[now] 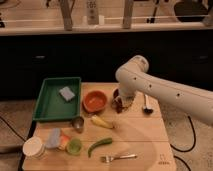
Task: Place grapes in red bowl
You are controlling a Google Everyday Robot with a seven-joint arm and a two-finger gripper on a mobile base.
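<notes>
The red bowl (95, 101) sits empty on the wooden table, just right of the green tray. My gripper (119, 104) hangs from the white arm right beside the bowl's right rim. It is shut on the grapes (118, 106), a small dark red-purple clump held well above the table. A dark bowl (116, 93) is partly hidden behind the gripper.
A green tray (50, 107) with a grey-blue sponge (66, 93) lies at the left. A metal cup (78, 123), a yellow fruit (101, 121), a green chili (100, 145), a fork (119, 157), a white cup (33, 147) and a dark ladle (146, 105) lie around.
</notes>
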